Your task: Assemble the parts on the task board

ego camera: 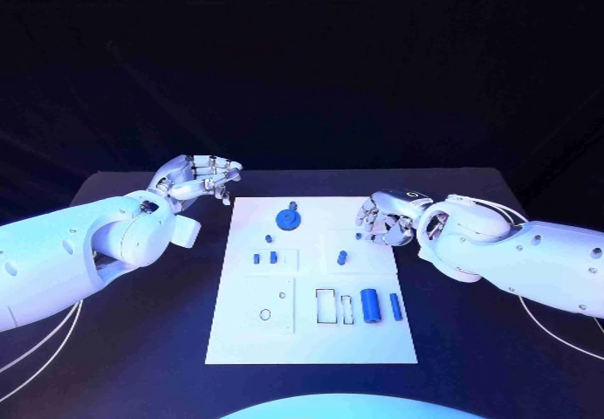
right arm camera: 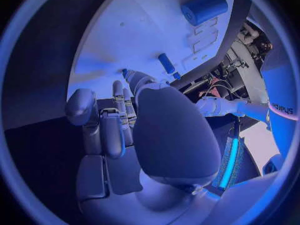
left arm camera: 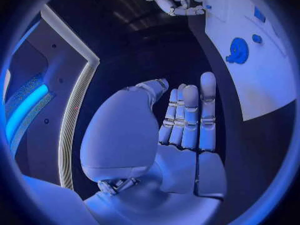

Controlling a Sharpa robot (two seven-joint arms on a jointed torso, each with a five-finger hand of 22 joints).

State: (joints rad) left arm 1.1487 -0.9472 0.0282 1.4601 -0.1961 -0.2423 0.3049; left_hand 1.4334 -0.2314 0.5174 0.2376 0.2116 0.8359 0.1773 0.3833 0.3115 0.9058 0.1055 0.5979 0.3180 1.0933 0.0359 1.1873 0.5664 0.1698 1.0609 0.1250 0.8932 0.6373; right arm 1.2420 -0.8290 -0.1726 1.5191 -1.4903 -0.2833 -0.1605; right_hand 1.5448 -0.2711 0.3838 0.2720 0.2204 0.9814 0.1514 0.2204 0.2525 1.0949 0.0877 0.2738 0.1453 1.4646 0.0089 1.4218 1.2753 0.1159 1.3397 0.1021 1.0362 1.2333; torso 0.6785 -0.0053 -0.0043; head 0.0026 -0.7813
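The white board lies flat in the middle of the black surface, long side running away from the robot. At its far end sits a blue gear, round and toothed. Nearer in, two small blue pegs stand close together on the left half, and a single blue peg stands across from them on the right half. Nearer still, a fat blue cylinder lies on the right side of the board with a slimmer blue pin just beside it, both pointing along the board's length. Outlined slots sit to their left.

The left robot hand hovers off the board's far left corner, over the dark surface, well apart from every part. From the left wrist view the left robot hand has its fingers stretched long and side by side, thumb out, palm bare: it holds nothing.

The right robot hand is over the board's right edge, level with the far half, near the single peg and not touching it as far as the head view tells. Its fingers are curled loosely inward. In the right wrist view the right robot hand shows bent fingers with nothing between them, with the cylinder and a peg lying beyond on the board.
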